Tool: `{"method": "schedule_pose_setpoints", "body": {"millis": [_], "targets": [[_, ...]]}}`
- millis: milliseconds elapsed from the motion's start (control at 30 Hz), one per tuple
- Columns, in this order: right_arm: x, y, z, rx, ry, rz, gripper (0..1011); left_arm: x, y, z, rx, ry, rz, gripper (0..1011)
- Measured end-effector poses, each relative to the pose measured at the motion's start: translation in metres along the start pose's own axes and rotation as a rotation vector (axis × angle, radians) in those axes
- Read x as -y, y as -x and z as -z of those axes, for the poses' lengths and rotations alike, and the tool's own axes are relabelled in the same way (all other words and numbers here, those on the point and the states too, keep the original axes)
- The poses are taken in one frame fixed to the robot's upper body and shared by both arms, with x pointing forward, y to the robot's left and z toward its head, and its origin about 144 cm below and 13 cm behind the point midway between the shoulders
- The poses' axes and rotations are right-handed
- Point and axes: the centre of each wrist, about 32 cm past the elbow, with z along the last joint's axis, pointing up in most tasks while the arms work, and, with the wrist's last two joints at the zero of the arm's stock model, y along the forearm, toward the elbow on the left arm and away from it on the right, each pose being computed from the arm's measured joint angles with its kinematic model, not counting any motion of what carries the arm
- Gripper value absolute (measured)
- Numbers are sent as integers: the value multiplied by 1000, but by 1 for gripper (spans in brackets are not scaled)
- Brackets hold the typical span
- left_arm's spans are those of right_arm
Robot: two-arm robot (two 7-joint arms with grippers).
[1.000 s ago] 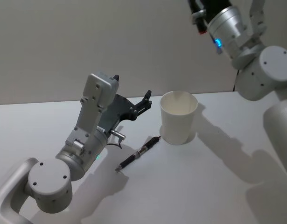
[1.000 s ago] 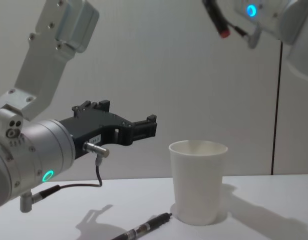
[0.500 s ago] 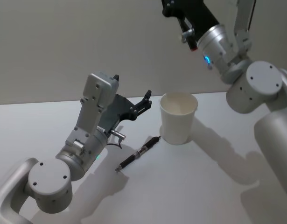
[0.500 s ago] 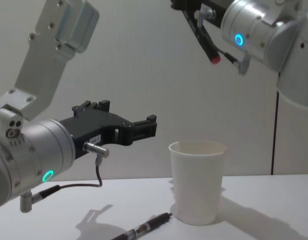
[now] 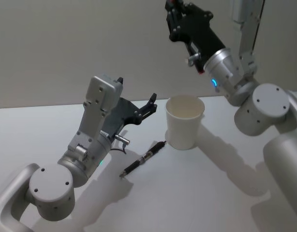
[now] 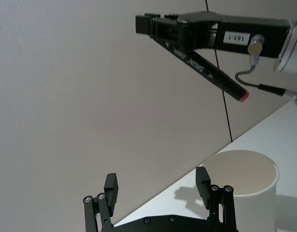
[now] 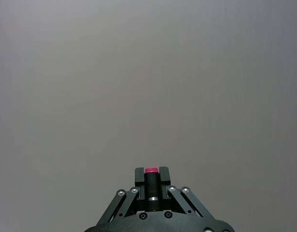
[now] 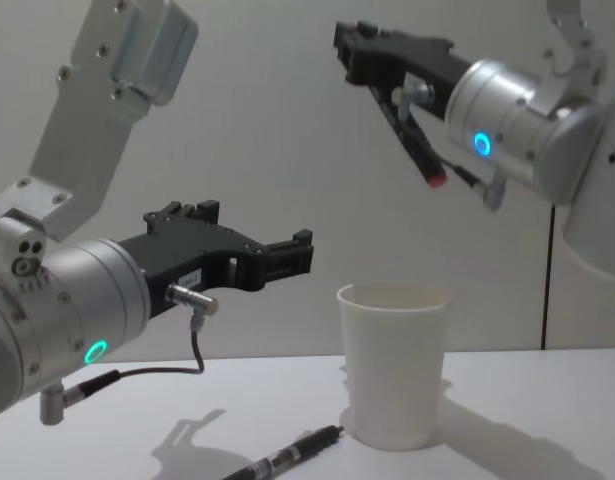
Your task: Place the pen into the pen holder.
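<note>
Pen [image 8: 417, 152] is up in the air, pinched tight in the right gripper [image 8: 349, 45] and slanting down from its fingers, red end lowest. The pen holder [image 8: 395, 365] stands well below that claw, so I'd call pickup done, with lowering and release left. A 2nd pen [image 5: 143, 158] lies on the table [image 5: 211, 193] below the left gripper [image 8: 299, 255], which hangs wide open, holding nothing.

Left arm low at left, elbow bent, left gripper [image 6: 157, 176] level, pointing forward, fingers spread wide. Right arm raised high at right, right gripper [image 8: 357, 48] clamped on red-tipped pen [image 6: 211, 75], pen slanting down.
</note>
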Motion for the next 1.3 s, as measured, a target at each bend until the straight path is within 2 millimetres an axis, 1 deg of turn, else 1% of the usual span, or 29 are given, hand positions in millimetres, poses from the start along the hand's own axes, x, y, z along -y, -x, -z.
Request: {"method": "schedule_pose_setpoints", "body": {"millis": [600, 1300], "targets": [[15, 10, 30, -16, 81, 2, 168, 0, 0, 0, 0, 0, 0, 1001], [24, 18, 46, -29, 119, -12, 168, 0, 0, 0, 0, 0, 0, 1001]]}}
